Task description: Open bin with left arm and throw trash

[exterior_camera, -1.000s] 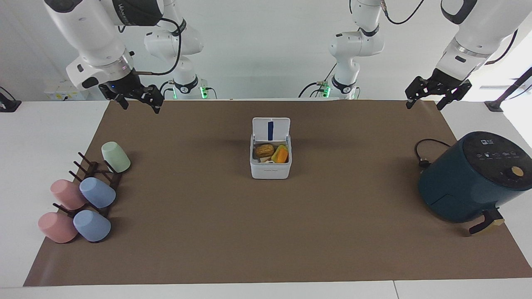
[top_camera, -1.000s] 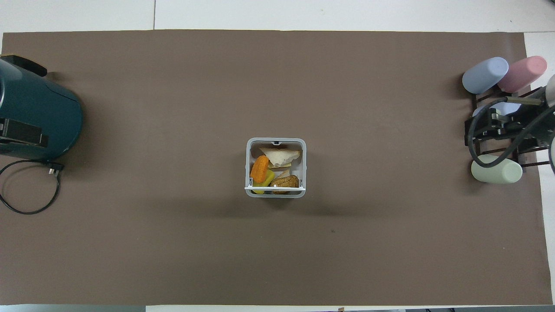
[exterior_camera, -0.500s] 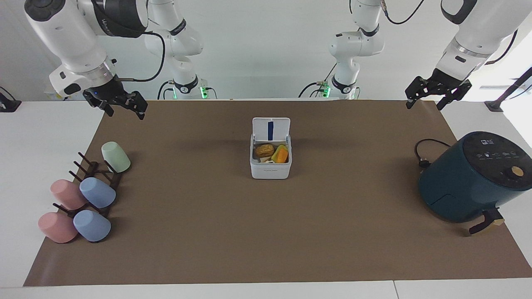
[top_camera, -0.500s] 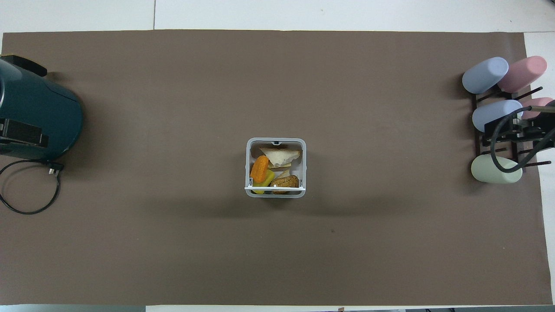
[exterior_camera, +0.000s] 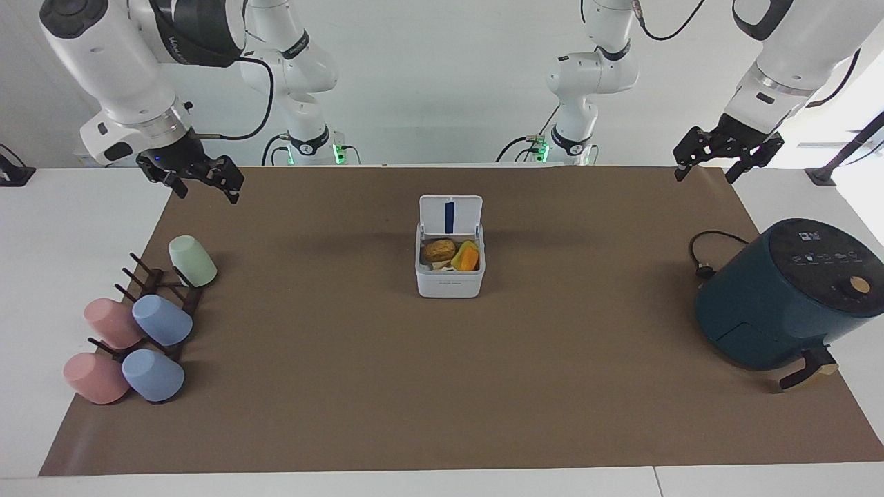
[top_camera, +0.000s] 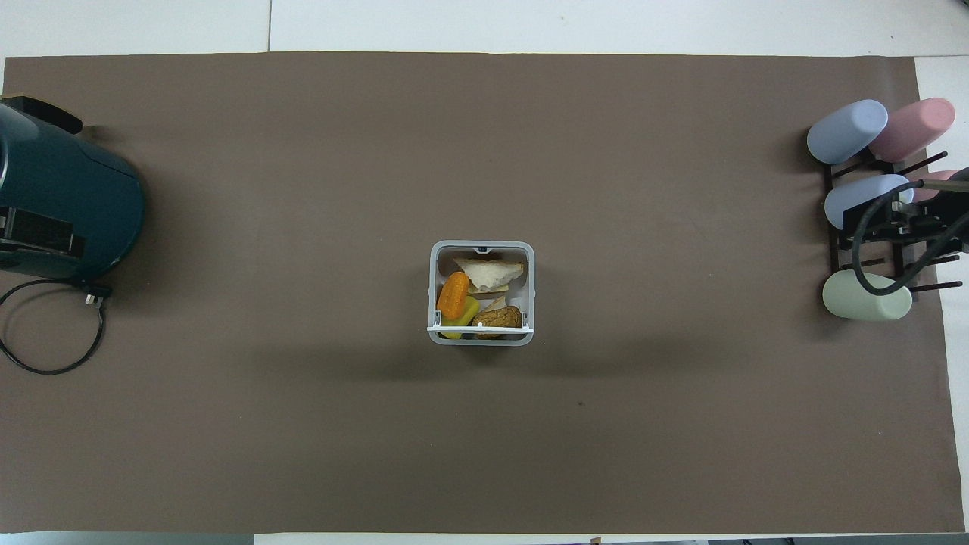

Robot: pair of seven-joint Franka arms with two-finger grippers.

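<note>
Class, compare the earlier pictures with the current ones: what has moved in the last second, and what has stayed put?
The right gripper drew away from the bin toward its own end of the table, holding nothing, and now hangs above the mug rack. The left gripper waited unchanged. The bin's lid stays up, with the trash inside.
</note>
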